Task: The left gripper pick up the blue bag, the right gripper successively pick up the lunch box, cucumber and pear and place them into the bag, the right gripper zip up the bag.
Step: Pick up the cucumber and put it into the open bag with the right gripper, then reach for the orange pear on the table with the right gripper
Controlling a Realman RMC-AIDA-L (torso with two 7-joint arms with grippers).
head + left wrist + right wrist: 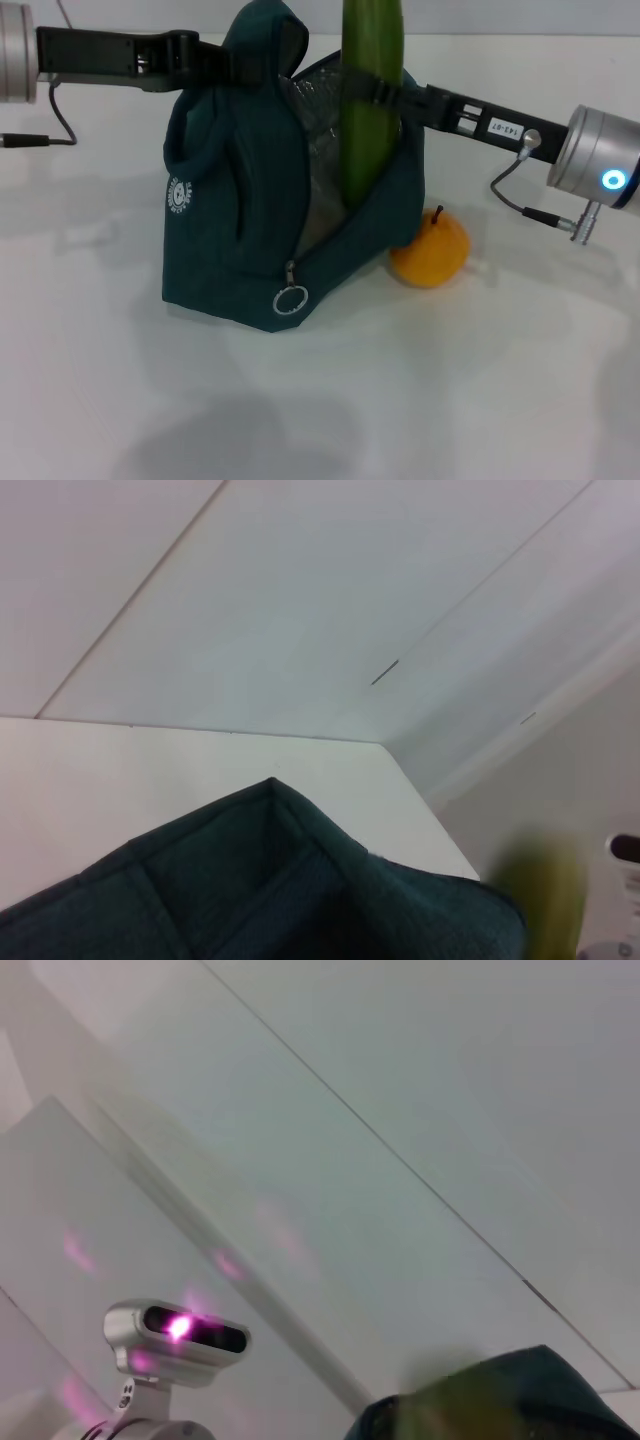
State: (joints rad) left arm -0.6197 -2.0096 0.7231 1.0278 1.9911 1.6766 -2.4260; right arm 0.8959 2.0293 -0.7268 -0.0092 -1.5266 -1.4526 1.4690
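While the left gripper [240, 62] holds the blue bag [230, 230] (unzipped), the right gripper [372, 92] holds the cucumber [370, 110] upright.

The left gripper [250, 62] reaches in from the left, arm level, fingers clamped on fabric. The right gripper [372, 92] reaches in from the right, arm sloping down toward its silver wrist, fingers closed on something green.
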